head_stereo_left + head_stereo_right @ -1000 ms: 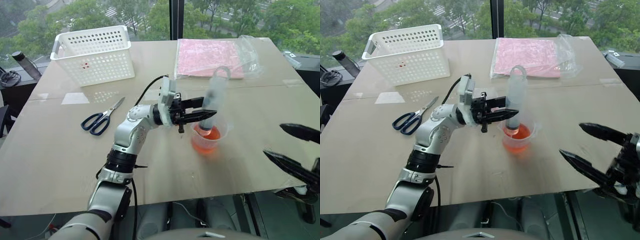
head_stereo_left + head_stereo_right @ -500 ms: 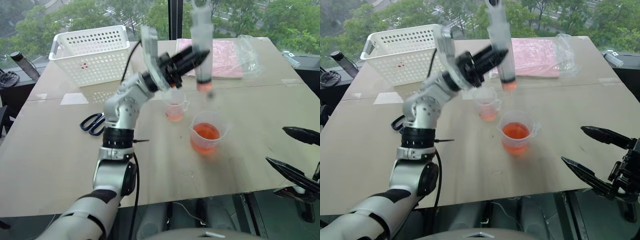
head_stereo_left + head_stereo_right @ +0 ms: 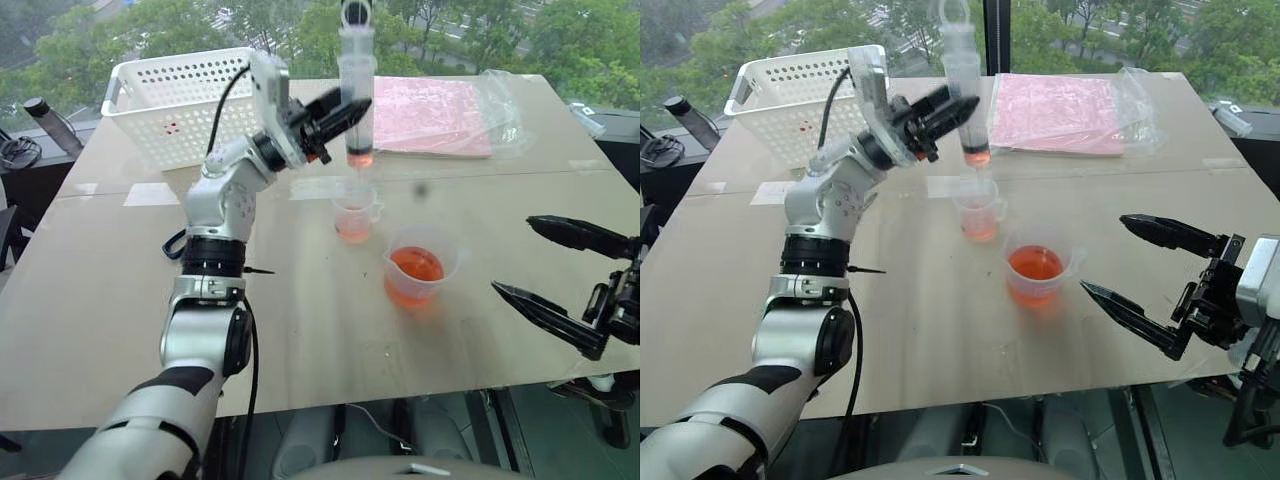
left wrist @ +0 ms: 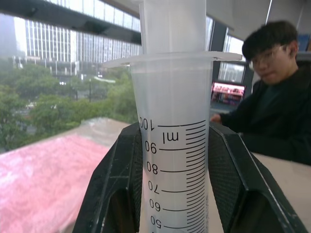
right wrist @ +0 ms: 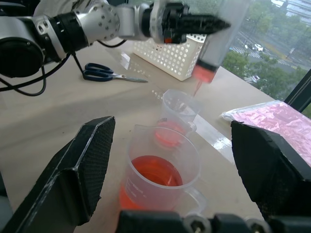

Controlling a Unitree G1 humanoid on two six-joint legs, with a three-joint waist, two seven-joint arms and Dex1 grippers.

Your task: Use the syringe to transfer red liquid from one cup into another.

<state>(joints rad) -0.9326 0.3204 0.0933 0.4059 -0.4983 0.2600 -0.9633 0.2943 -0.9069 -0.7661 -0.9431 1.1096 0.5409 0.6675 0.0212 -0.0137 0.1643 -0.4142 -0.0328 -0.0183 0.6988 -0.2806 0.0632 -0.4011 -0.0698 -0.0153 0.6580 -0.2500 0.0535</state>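
Two black fingers of my left gripper (image 3: 345,110) squeeze the syringe (image 3: 356,100), top middle. It looks light, stiff and slippery, so I hold its barrel. My right gripper (image 3: 560,275) gapes wide, holding nothing.

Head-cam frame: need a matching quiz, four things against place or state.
Things:
1. syringe
2. smaller beaker
3. larger beaker
4. right gripper

States:
A. open, holding nothing
B. under the syringe tip, a little red liquid inside
C. gripped upright by the left gripper
D. on the table between the smaller beaker and the right gripper, holding the most red liquid

Pairs: 1-C, 2-B, 3-D, 4-A
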